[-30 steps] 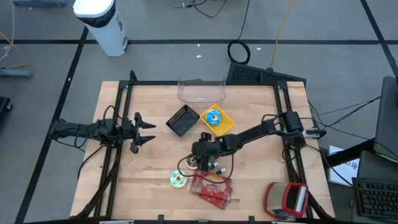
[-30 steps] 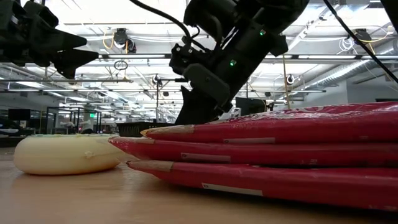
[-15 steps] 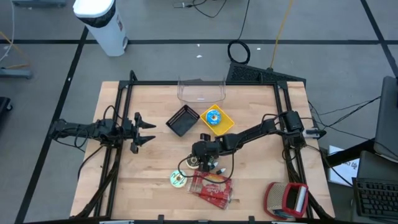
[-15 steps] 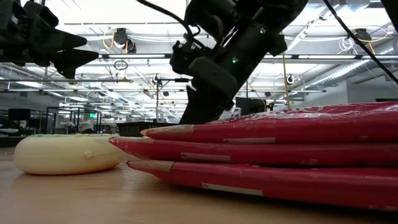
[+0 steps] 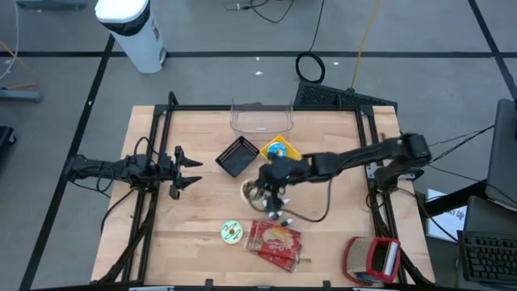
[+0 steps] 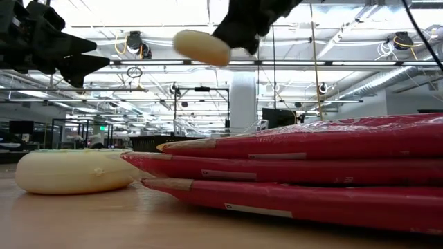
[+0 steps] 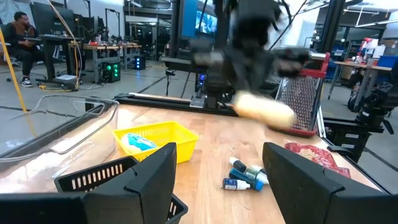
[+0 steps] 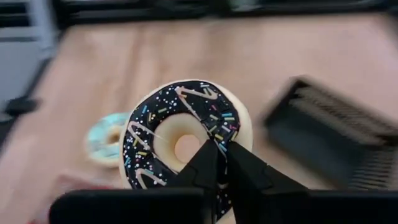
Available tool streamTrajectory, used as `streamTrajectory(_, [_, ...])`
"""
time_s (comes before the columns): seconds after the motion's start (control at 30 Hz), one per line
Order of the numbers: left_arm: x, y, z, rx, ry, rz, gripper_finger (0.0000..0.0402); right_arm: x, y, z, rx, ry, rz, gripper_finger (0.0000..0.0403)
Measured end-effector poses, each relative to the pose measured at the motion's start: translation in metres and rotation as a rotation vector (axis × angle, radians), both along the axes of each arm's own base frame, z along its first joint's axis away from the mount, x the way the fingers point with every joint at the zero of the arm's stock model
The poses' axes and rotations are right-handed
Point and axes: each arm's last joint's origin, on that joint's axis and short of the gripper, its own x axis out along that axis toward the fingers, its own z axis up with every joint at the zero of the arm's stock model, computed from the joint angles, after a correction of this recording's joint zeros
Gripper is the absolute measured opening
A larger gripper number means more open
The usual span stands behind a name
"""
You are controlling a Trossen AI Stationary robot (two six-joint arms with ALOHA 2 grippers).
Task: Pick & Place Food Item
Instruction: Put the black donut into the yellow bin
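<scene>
A: Chocolate-iced doughnut (image 8: 186,140), dark glaze with sprinkles: where is it?

B: Off the table. The right gripper (image 8: 219,163) has its fingers pinched together on the ring's edge, and the low view shows the pale underside hanging in the air, clear of the wood.

A: Place it on the clock for me, from the overhead camera.

B: Take the table (image 5: 202,259) centre as the dial's middle. The doughnut and the right gripper sit almost at the centre, a touch toward 3 o'clock. The yellow tray (image 5: 292,150) with a blue-iced doughnut (image 5: 277,149) in it lies just beyond, toward 1 o'clock. The black basket (image 5: 235,155) is at 11, the clear bin (image 5: 261,118) at 12, and the red packet (image 5: 275,245) at 6. A green-iced doughnut (image 5: 231,233) lies beside the packet, toward 7.

A: And the left gripper (image 5: 191,169)?

B: Parked out at 9 o'clock, well apart from everything, fingers spread and empty.

A: So how far along are we?

B: I judge the pick done: the doughnut is gripped and lifted. The place is all still to come, meaning the carry, the lowering and the release. Which container it is meant for I cannot tell; the task names none.
</scene>
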Motion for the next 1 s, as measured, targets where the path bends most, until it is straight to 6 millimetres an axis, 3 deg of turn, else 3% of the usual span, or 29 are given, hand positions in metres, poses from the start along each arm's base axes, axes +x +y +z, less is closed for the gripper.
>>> streamTrajectory(0.1, [0.0, 0.0, 0.0, 0.0, 0.001, 0.0, 0.0241, -0.015, -0.016, 0.013, -0.096, 0.016, -0.161, 0.0009])
streamTrajectory(0.2, [0.0, 0.0, 0.0, 0.0, 0.0, 0.0, 0.0241, -0.029, -0.034, 0.008, -0.153, 0.043, -0.282, 0.001])
streamTrajectory(0.3, [0.0, 0.0, 0.0, 0.0, 0.0, 0.0, 0.0241, -0.043, -0.053, -0.011, -0.156, 0.082, -0.349, 0.001])
streamTrajectory(0.53, [0.0, 0.0, 0.0, 0.0, 0.0, 0.0, 0.0241, -0.067, -0.087, -0.071, -0.153, -0.006, -0.463, 0.0009])
streamTrajectory(0.7, [0.0, 0.0, 0.0, 0.0, 0.001, 0.0, 0.0241, -0.084, -0.096, -0.098, -0.178, -0.053, -0.483, 0.0009])
streamTrajectory(1.0, [0.0, 0.0, 0.0, 0.0, 0.001, 0.0, 0.0241, -0.094, -0.095, -0.112, -0.207, -0.043, -0.466, 0.001])
